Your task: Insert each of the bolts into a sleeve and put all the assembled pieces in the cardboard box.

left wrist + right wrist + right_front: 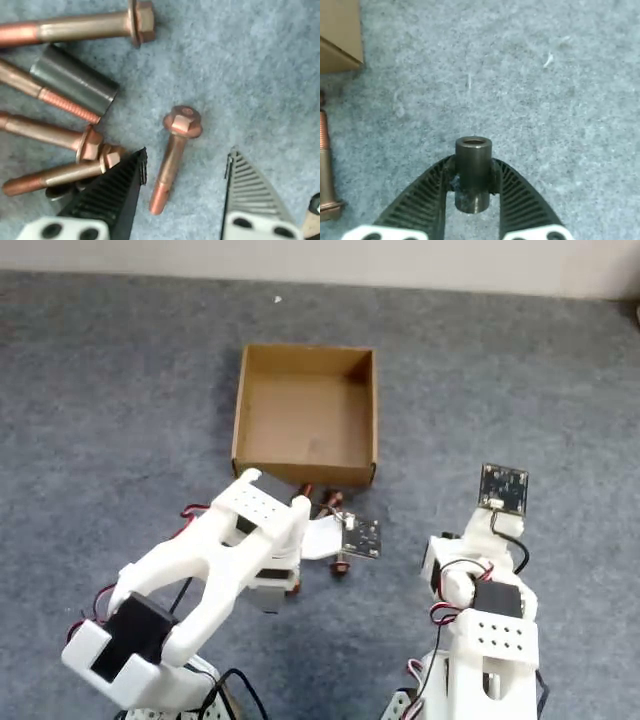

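The box [240, 410] sits open-topped on the grey tabletop [120, 390], and everything else lies on its near side, toward the arms. The left claw [188, 152] hangs low just off the box's near wall with its fingers [115, 195] spread wide. One bolt [172, 160] lies flat on the tabletop between them, touching neither finger, its hex head pointing away from the wrist and its tip toward it. Beside that bolt, close by the same box wall, is a cluster of four more bolts [85, 27] lying flat at different angles. A dark sleeve [75, 85] on its side lies against one of them. Whether that bolt passes into the sleeve or only lies alongside it cannot be told. A dark piece that may be a second sleeve [57, 192] shows partly behind the black finger. The right claw [473, 172] is farther out from the box, off its near right corner, and is pinching a sleeve [473, 155] between both fingers. This sleeve is held above the tabletop with its open bore facing the wrist camera. In the right wrist view the box corner is at the frame's edge, well apart from the held sleeve, and one bolt from the cluster lies nearby on the tabletop.
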{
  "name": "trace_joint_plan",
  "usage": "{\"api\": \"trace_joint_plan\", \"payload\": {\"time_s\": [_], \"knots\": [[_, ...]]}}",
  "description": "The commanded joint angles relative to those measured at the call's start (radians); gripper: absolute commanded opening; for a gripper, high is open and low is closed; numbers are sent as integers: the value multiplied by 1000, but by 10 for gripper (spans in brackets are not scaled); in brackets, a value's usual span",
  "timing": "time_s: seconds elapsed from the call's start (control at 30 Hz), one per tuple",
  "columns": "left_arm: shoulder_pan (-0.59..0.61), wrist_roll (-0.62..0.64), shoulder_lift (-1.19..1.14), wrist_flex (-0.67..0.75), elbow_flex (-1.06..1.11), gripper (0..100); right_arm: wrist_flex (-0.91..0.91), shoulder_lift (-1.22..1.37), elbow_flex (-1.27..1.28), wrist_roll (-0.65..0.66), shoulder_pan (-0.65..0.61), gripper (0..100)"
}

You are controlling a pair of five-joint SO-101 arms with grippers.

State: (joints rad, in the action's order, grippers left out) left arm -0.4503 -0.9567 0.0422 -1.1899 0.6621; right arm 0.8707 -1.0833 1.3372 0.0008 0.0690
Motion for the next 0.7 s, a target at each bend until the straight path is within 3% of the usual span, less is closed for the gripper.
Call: {"api": "trace_joint_plan", "payload": {"time_s": [0.0, 0.27, 0.67], "knots": [[-16, 20, 4, 20, -31, 269, -27, -12, -2, 12, 2, 5], [-16, 20, 13, 186, 105, 173, -27, -12, -1, 12, 2, 5], [-18, 21, 13, 164, 110, 59, -27, -12, -1, 14, 2, 5]]}}
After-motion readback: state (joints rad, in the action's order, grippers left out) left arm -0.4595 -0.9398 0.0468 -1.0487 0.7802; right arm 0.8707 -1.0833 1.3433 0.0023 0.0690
